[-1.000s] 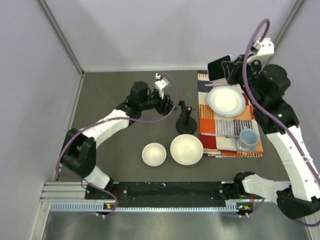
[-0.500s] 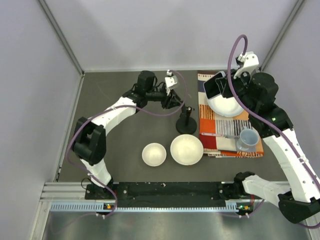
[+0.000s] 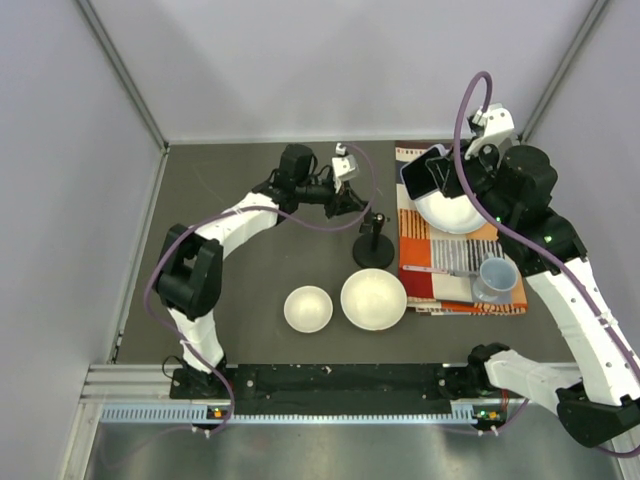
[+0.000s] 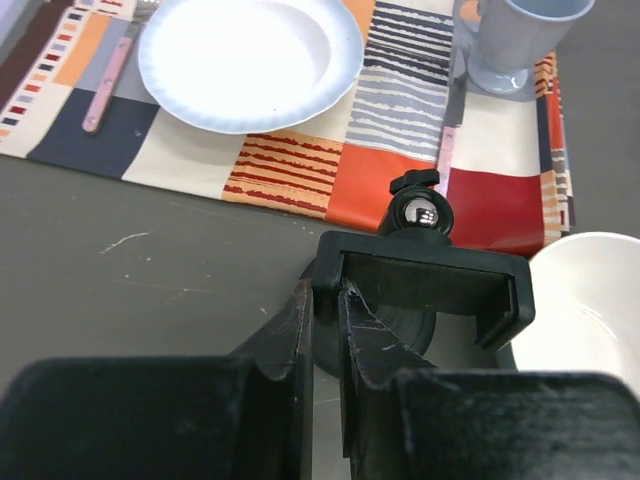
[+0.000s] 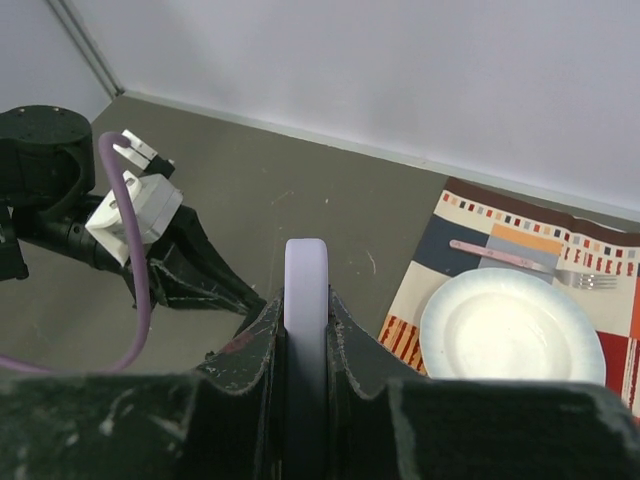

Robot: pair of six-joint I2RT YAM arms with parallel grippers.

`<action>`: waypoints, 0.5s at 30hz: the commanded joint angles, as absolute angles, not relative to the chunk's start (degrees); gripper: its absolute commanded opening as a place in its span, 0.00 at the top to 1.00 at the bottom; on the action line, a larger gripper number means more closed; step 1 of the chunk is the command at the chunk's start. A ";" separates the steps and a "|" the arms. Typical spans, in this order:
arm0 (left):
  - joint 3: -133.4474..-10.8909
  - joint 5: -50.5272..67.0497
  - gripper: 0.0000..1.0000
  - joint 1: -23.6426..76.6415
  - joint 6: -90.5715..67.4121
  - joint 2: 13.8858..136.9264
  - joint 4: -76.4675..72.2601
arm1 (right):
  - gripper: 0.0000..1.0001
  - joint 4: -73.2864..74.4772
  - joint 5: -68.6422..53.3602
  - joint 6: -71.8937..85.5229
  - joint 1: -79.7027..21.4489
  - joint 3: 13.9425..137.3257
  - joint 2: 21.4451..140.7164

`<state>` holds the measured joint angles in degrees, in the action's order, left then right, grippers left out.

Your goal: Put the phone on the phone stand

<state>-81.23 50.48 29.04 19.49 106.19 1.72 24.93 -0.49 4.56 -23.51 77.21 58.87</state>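
Over the preceding second the right tool (image 5: 306, 300) had carried the phone (image 3: 421, 170), a small flat smartphone with a glossy black screen and pale lavender-white rim, leftward from the far corner of the striped patchwork cloth mat (image 3: 455, 262). It now hung above the left rim of the round white plate (image 3: 458, 208). The tool's fingers were clamped on the phone's two faces, holding it edge-up and clear of the worktop (image 3: 240, 290). In the same interval the left tool (image 4: 323, 292) had advanced to the phone stand (image 3: 373, 243), a small black unit with a disc base, short post and clamp cradle. Its fingers stood nearly together, apparently pinching the cradle's left end. The phone remained near the stand but apart from it. Judgement: the stand was being steadied, and the transfer to the cradle was not yet done.
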 commanded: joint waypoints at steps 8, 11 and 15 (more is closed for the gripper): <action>-61.47 34.77 0.94 31.54 7.65 86.68 -13.97 | 1.00 17.49 -8.34 6.15 -23.82 77.08 61.08; -56.27 27.10 1.00 32.43 5.90 80.08 -14.24 | 1.00 16.53 -11.51 7.03 -23.82 77.08 63.28; -53.18 17.87 1.00 32.52 3.09 74.98 -12.30 | 1.00 15.47 -13.71 7.91 -24.34 77.08 65.39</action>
